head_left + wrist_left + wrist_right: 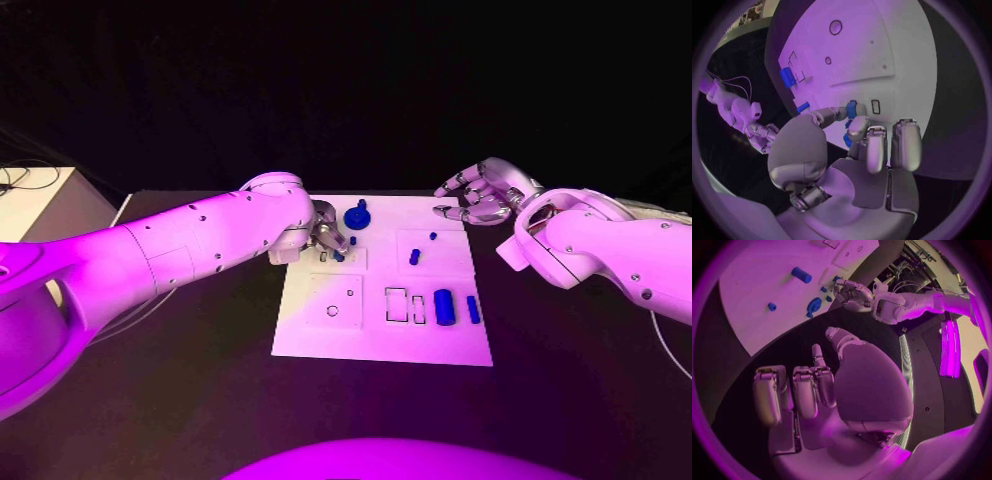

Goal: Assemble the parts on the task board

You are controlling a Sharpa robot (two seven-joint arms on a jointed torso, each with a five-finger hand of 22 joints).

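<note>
The white task board [378, 335] lies in the middle of the black table. My left hand [326, 236] is over the board's far left part; in the left wrist view its thumb and a finger pinch a small blue part [852, 108] just above the board [898, 55]. A larger blue knob-shaped part [356, 215] stands right beside that hand. My right hand [483, 194] hovers off the board's far right corner, fingers loosely bent and apart, holding nothing [817, 390].
Two small blue pegs [415, 257] [433, 237] stand mid-board. A blue cylinder [444, 306] and a thin blue bar [472, 309] lie at the near right, beside empty rectangular slots [395, 304]. A round hole [333, 311] marks the near left.
</note>
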